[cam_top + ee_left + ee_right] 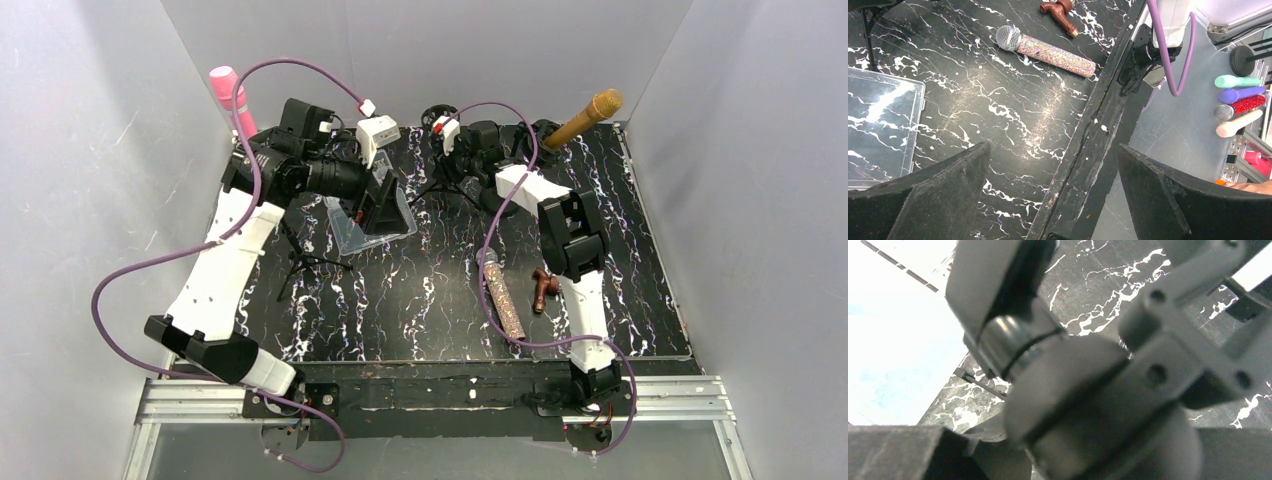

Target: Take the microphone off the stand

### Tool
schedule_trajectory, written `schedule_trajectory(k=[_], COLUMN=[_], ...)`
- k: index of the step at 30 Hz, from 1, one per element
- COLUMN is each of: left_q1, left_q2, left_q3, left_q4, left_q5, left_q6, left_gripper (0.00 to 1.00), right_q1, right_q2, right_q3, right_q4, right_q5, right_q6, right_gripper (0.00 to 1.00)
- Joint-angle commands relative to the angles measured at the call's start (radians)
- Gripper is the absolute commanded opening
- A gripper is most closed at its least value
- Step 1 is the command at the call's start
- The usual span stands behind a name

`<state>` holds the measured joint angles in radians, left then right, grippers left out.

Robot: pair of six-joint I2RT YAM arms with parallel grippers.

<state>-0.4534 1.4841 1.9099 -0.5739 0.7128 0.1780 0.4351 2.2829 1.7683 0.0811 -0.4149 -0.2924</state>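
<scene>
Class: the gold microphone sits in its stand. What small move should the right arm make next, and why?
Probably ease the right gripper onto the gold microphone's handle and close. It sits tilted in the stand clip, dark parts close up fill the right wrist view, and the left gripper is open beside the clear tray.

Metallic gold microphone (586, 117), glossy marbled tabletop (420, 290)

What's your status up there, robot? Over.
Left fingers wide open, empty. Right fingers at the stand, grip unclear. Gold microphone in stand, tilted. Nothing seen blocking it.
</scene>
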Motion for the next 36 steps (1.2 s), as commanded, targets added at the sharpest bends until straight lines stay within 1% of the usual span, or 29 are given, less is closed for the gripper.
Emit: schedule_trajectory(k=[1, 8, 13, 16, 22, 30, 36], left_q1=[0.003, 0.003, 0.003, 0.002, 0.003, 0.002, 0.002], left_q2=[-0.050, -0.067, -0.092, -0.106, -0.134, -0.159, -0.163], left_q3=[-0.013, -0.034, -0.054, -0.072, -0.107, -0.111, -0.111], left_q4=[-0.032, -0.025, -0.012, -0.002, 0.012, 0.013, 0.020], left_q5=[0.053, 0.070, 0.077, 0.082, 0.084, 0.092, 0.109], left_q6=[-0.005, -0.013, -0.016, -0.023, -0.028, -0.030, -0.042], left_gripper=[0.98, 0.98, 0.98, 0.98, 0.98, 0.98, 0.98], right_q1=[0.011, 0.013, 0.017, 0.023, 0.032, 0.036, 0.036], right_q2=[-0.071, -0.131, -0.183, -0.205, -0.244, -0.285, -0.309], right_q3=[-0.020, -0.099, -0.165, -0.183, -0.186, -0.172, -0.200], right_q4=[-0.012, -0.032, -0.033, -0.042, -0.101, -0.228, -0.250], right_q5=[0.032, 0.089, 0.117, 0.135, 0.168, 0.222, 0.236], right_q6=[-0.009, -0.009, -0.016, -0.016, -0.028, -0.062, -0.058], right_gripper=[0.42, 0.56, 0.73, 0.79, 0.84, 0.85, 0.85])
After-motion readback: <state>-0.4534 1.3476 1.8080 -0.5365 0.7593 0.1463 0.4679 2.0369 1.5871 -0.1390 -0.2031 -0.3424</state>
